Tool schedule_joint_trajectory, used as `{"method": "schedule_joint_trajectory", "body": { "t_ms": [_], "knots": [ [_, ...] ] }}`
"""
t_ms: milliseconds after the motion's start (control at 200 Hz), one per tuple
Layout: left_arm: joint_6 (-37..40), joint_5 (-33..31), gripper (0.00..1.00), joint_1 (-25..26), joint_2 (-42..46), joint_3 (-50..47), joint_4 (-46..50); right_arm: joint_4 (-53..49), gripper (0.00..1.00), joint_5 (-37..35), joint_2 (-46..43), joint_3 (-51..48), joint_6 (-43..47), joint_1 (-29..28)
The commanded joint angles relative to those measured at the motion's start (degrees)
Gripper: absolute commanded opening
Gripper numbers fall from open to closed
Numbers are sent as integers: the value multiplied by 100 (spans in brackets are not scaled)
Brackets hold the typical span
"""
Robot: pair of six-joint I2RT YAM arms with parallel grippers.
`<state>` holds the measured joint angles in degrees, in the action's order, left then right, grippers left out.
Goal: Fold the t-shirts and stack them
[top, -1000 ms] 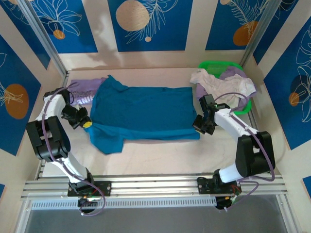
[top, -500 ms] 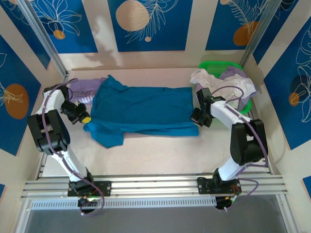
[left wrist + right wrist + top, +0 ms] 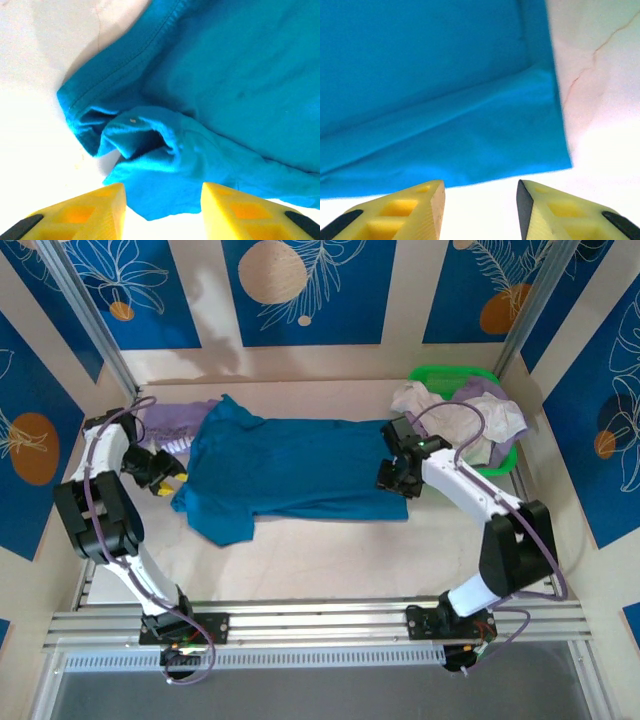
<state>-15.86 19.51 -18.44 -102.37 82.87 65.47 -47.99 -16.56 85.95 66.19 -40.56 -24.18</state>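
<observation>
1. The teal t-shirt [image 3: 295, 465] lies spread across the middle of the bench [image 3: 330, 560], with one sleeve bunched at its near left corner.
2. The left gripper [image 3: 162, 192] sits just beside that bunched sleeve, its jaws spread with nothing between them.
3. The right gripper [image 3: 480, 187] sits at the shirt's near right corner, its jaws also spread and empty.
4. A lavender t-shirt [image 3: 170, 425] lies at the far left, touching the teal one.
5. White and lilac t-shirts [image 3: 440, 415] are heaped in the green basket [image 3: 450, 373] at the far right.

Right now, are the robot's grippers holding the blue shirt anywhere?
Nothing is held. The left gripper is open at the bunched sleeve of the teal t-shirt, the right gripper open at its corner.
</observation>
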Motion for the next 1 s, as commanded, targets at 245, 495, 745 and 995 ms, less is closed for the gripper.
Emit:
{"method": "schedule_joint_trajectory", "body": {
  "t_ms": [245,495,745,995],
  "knots": [
    [268,-37,43,-94,906,-1381,22,-113,44,198,266,425,-948,-1963],
    [430,-9,39,-64,697,-2013,-268,279,43,650,1768,1634,-1261,-2992],
    [365,77,35,9,479,-2074,-523,276,40,1118,3345,3120,-1196,-3455],
    [292,-142,33,140,297,-2257,-786,409,37,1564,4083,3750,-1173,-3587]
  ]
}}
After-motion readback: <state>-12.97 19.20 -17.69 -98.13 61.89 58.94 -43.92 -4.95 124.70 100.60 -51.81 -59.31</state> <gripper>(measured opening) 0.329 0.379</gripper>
